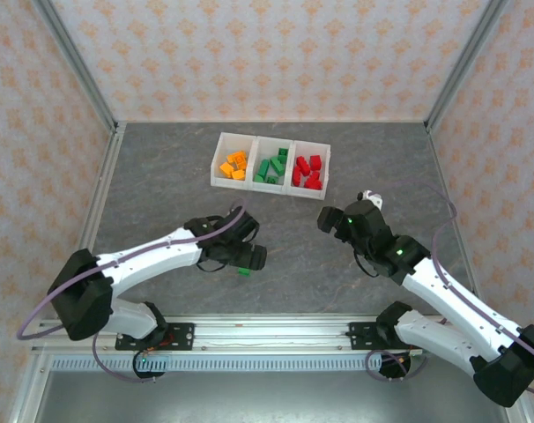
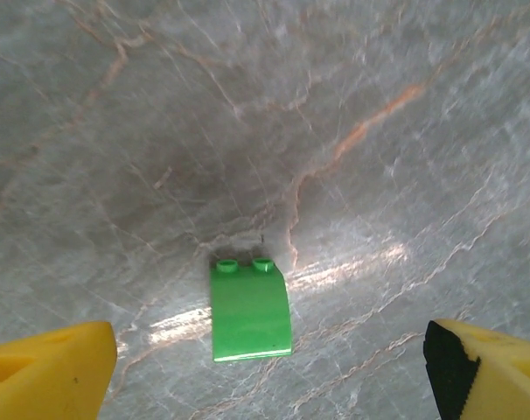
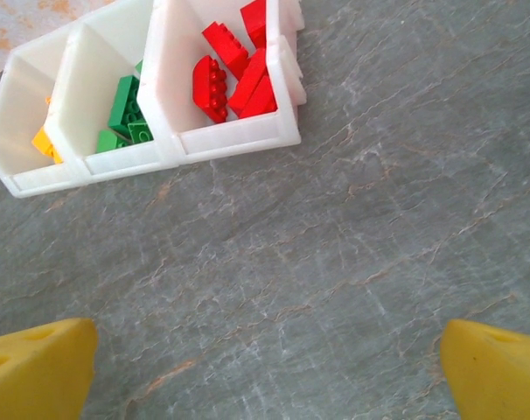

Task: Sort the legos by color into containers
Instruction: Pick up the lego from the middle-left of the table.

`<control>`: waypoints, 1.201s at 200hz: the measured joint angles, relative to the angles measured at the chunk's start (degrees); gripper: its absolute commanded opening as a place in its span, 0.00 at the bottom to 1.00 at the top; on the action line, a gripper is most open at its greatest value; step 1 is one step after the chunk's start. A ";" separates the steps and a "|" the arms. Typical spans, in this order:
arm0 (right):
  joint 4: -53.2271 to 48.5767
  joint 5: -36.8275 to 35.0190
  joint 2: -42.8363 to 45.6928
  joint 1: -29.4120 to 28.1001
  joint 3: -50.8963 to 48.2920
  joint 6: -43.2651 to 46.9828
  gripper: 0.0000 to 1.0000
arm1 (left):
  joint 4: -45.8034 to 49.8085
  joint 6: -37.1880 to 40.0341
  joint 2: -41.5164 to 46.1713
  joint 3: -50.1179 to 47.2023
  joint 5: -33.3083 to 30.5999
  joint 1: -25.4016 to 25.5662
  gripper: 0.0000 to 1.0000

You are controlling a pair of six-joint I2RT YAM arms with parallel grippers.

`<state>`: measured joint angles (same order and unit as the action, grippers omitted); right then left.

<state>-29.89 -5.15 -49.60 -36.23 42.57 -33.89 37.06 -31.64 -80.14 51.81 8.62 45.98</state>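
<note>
I reckon we're nearly done: the tray (image 1: 249, 186) holds sorted colours, one green lego (image 2: 250, 308) lies loose between the spread jaws of my left gripper (image 2: 265, 360), right gripper (image 3: 269, 367) spread and empty too

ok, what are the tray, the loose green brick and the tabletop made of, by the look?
Tray: likely plastic, milky white, satin; thin moulded walls.
Green brick: glossy hard plastic; smooth face, two studs, soft highlight.
Tabletop: grey veined stone look, semi-gloss with glare streaks; could be laminate or printed sheet.

Three joined containers (image 3: 230, 140); one loose green lego (image 2: 250, 311).
</note>
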 measured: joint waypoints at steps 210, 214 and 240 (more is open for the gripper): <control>-1.29 1.03 2.27 0.00 -0.24 -1.05 1.00 | 1.25 -2.49 -13.86 0.76 -4.66 4.85 0.38; -1.31 0.96 2.36 0.00 -0.24 -1.07 1.00 | 1.31 -2.54 -13.90 0.94 -4.79 4.87 0.38; -1.38 0.59 2.97 0.00 -0.24 -1.25 1.00 | 2.67 -3.34 -13.90 1.60 -7.56 4.90 0.30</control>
<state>-31.27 -4.56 -46.63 -36.23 42.33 -35.14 39.72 -34.98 -94.04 53.41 1.06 50.87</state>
